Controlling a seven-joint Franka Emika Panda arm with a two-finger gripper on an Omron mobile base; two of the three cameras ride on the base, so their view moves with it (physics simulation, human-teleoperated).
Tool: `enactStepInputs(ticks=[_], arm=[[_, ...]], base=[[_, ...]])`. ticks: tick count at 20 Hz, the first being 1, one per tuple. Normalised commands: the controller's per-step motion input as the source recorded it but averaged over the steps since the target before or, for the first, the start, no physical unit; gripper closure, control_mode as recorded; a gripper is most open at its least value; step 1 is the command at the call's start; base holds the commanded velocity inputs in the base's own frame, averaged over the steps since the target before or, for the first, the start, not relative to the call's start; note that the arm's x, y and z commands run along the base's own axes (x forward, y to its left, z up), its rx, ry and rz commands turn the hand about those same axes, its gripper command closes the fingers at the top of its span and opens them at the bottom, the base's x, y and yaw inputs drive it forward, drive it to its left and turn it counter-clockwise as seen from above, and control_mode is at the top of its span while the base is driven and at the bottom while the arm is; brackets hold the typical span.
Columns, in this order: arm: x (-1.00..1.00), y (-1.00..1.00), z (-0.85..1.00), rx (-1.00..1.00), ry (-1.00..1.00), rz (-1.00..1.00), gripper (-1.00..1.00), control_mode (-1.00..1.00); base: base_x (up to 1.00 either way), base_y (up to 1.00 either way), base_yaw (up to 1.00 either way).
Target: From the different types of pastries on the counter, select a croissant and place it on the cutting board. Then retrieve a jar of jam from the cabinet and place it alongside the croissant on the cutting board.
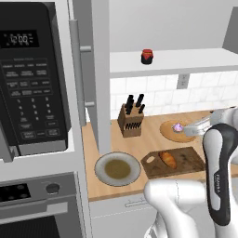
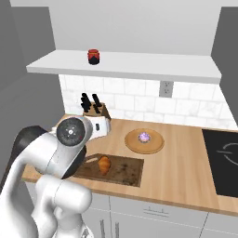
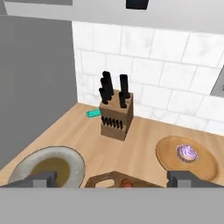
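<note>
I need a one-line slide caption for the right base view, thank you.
Croissant on the cutting board; jam jar waits on the cabinet shelf.

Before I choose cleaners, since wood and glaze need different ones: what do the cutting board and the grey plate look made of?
The cutting board looks like dark wood with a matte finish: mottled brown grain and a handle hole. The grey plate seems glazed ceramic or stoneware, judging by its smooth speckled rim and brownish centre, though the render leaves that open.

Light: you get even, bright, flat rendering | Shadows: faint, soft | Glare: mild sheen on white arm | Focus: slightly soft throughout
</note>
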Motion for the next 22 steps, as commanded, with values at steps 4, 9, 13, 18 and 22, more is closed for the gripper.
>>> enactStepInputs(ticks=[4,9,13,18,22], arm=[[-0.53,0.3,0.54,0.0,-0.15,-0.03,-1.0,-1.0],[-0.57,0.34,0.49,-0.01,-0.15,-0.03,-1.0,-1.0],[-0.48,0.23,0.49,0.0,-0.13,-0.06,-1.0,-1.0],[-0.29,0.04,0.56,0.0,-0.09,-0.09,-1.0,-1.0],[-0.1,0.02,0.46,0.0,-0.07,-0.08,-1.0,-1.0]], base=[[0.0,0.0,0.0],[0.0,0.0,0.0],[0.0,0.0,0.0],[0.0,0.0,0.0],[0.0,0.0,0.0]])
